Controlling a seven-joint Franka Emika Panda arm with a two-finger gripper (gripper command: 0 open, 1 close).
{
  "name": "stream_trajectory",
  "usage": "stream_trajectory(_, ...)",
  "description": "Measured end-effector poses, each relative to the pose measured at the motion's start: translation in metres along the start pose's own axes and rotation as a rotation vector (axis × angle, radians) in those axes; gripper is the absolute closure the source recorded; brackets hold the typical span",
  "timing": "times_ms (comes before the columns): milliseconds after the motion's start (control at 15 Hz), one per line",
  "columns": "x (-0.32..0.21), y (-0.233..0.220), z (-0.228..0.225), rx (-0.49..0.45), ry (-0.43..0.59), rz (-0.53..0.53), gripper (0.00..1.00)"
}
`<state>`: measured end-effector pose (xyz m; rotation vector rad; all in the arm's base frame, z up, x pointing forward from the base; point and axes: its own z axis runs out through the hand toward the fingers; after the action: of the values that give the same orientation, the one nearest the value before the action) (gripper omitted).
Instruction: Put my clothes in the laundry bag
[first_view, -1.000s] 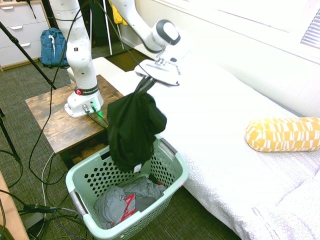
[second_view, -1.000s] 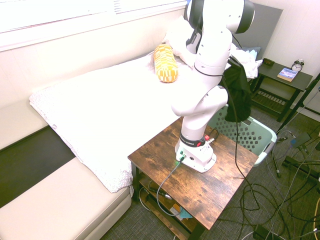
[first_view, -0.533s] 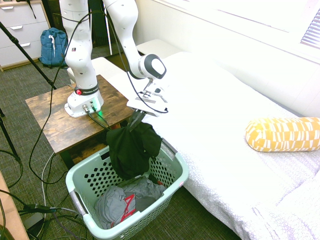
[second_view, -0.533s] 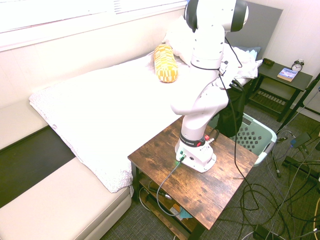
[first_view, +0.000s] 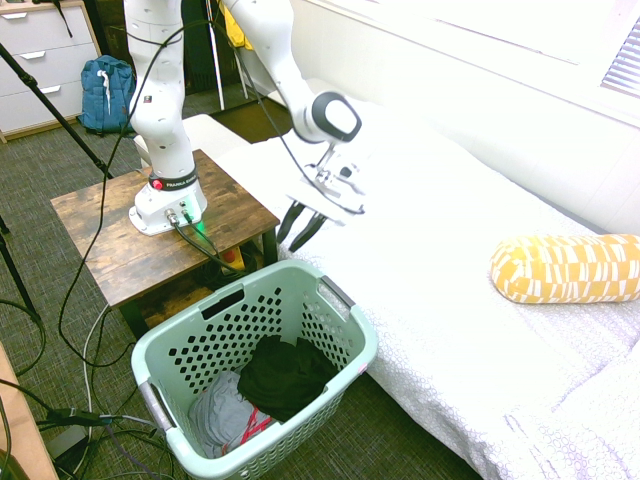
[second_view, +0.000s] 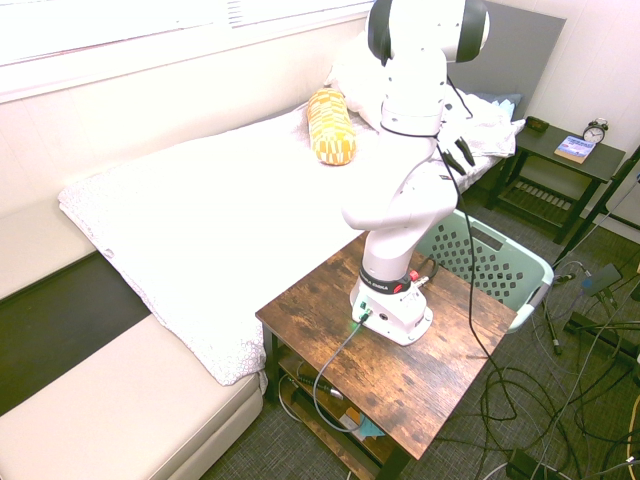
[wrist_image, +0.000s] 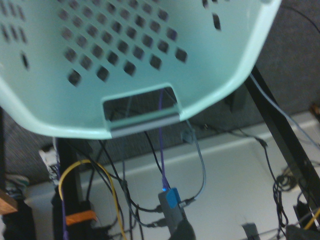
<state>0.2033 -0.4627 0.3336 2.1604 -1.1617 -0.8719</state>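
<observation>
Black garment (first_view: 287, 375) heaped in mint laundry basket (first_view: 352, 318) atop grey garment (first_view: 218, 412); gripper (first_view: 300, 228) above basket's far rim, fingers parted, empty.

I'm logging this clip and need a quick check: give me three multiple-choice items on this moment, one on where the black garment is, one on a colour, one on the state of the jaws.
1. Where is the black garment?
A. On the bed
B. Inside the laundry basket
C. Hanging from the gripper

2. What colour is the pillow on the bed?
A. Yellow with white pattern
B. Plain blue
C. Black

3. How do the gripper's jaws stand?
A. Shut on the black garment
B. Open and empty
C. Shut on the basket's rim

Answers: 1 B, it lies in the basket beside a grey garment. 2 A, the first exterior view shows yellow and white. 3 B, the fingers are spread apart above the basket, holding nothing.
</observation>
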Motion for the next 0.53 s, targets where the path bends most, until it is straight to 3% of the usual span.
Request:
stream_trajectory(133,0.014,0.002,-0.099,0.140,0.125,0.067,0.00)
stream_trajectory(267,0.026,-0.036,-0.185,0.280,0.211,0.133,0.00)
stream_trajectory(400,0.021,-0.104,-0.259,0.403,0.261,0.198,0.00)
stream_trajectory(533,-0.017,-0.194,-0.321,0.526,0.315,0.234,0.00)
